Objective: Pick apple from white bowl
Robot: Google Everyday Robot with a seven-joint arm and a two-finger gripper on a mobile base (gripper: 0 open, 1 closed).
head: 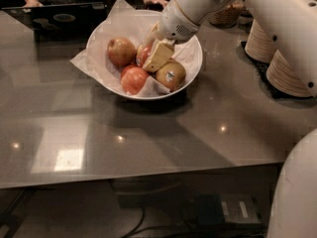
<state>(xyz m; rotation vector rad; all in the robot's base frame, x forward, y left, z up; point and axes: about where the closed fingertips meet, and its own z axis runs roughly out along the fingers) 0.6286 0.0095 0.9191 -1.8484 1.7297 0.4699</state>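
The white bowl, lined with crumpled white paper, stands on the grey table and holds several apples. The deep red apple lies in the bowl's middle, mostly hidden behind my gripper, and its sticker is partly hidden. My gripper reaches down from the upper right into the bowl and sits right at that apple. A yellowish apple with a sticker lies just right of the gripper. A red-orange apple lies in front. Another reddish apple lies to the left.
Stacks of pale paper bowls stand on the table at the right. A woven basket sits behind the bowl. A dark laptop and a person's hands are at the table's far edge. My white arm spans the upper right.
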